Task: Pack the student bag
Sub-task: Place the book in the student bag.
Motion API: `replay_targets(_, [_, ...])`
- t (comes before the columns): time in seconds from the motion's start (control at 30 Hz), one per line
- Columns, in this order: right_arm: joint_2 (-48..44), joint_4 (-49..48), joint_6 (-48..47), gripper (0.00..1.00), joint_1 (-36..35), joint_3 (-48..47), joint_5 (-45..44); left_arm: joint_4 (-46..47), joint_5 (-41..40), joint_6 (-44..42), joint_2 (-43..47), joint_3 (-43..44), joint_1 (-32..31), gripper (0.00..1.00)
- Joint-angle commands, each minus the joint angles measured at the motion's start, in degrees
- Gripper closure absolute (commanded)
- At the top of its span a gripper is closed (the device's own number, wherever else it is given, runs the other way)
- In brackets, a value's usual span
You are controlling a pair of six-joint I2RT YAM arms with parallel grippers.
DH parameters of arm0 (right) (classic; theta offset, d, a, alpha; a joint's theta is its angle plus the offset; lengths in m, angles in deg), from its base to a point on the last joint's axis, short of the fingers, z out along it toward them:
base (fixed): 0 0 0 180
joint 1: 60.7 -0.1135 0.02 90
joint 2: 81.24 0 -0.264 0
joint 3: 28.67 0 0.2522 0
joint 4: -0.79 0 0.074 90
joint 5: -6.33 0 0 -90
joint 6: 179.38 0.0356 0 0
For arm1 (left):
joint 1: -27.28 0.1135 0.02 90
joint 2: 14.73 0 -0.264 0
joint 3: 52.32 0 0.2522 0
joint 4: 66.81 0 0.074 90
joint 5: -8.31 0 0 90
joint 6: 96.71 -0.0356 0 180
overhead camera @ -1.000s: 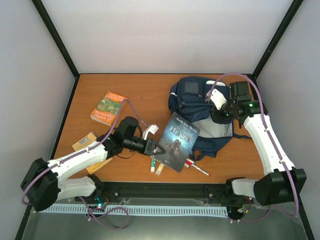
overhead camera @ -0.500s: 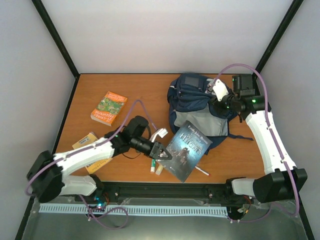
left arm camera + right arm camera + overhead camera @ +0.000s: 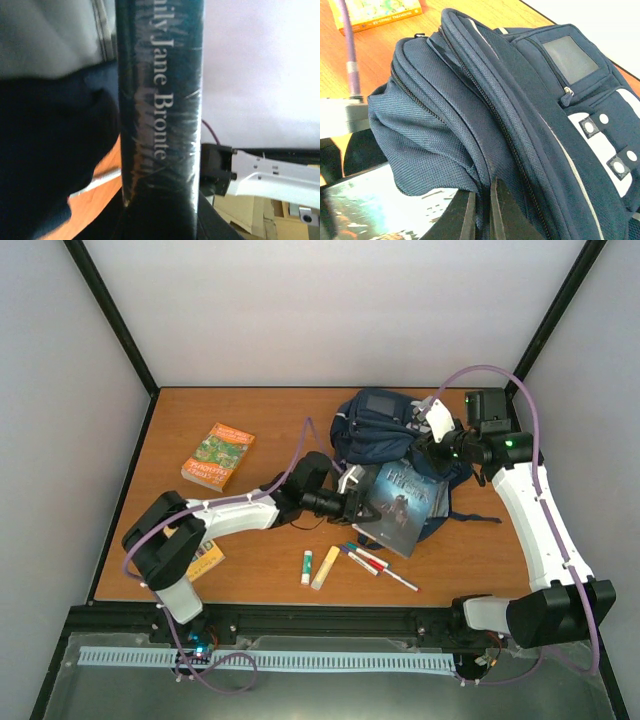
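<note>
Since the load has to go in edge-first, the left gripper [image 3: 352, 503] nips the dark book [image 3: 402, 502] by one edge, jaws parted just enough to hold it. It tilts the book toward the student bag [image 3: 378, 430] at the table's back right. The right gripper [image 3: 437, 445], closed tight on the bag's flap, holds the mouth up. Only the left wrist view reads the author's name, and only the right wrist view shows the pinched fabric.

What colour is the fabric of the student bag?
The student bag is navy blue with a white patch, clearest in the right wrist view.
</note>
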Motion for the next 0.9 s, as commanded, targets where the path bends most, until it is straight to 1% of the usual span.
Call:
replay_targets(0.0, [-3.20,-4.46,0.99,0.97,-0.67,-0.70,6.31,12.85,-0.01,1.49,-1.34,6.44,0.73,0.99])
replay_targets(0.27, [-3.73,-2.44,-1.77,0.97,-0.74,-1.40,8.09,11.35,-1.44,0.44,-5.49,10.68,3.13,0.99])
replay_targets(0.37, [-4.16,-2.39,-2.07,0.97,-0.73,-1.23,7.95,10.42,-2.01,1.36,-7.84,12.62,3.49,0.99])
replay_targets(0.5, [-5.28,-3.53,-1.93,0.97,-0.73,0.50,8.94,11.64,-3.47,3.68,-11.19,12.89,3.49,0.99])
replay_targets(0.57, [-6.02,-4.41,-2.37,0.97,-0.72,2.00,10.05,11.70,-4.63,3.23,-12.61,13.84,3.61,0.99])
replay_targets(0.63, [-6.61,-5.07,-3.03,0.97,-0.68,3.65,11.33,9.67,-4.44,1.98,-15.23,17.62,4.08,0.99])
replay_targets(0.77, [-6.38,-4.77,-4.18,0.97,-0.75,5.39,12.55,4.56,-1.33,0.20,-21.59,26.84,4.20,0.99])
replay_targets(0.87, [-5.59,-3.57,-5.95,0.97,-0.75,6.50,12.00,1.02,-1.87,-2.25,-24.96,30.50,4.28,0.99])
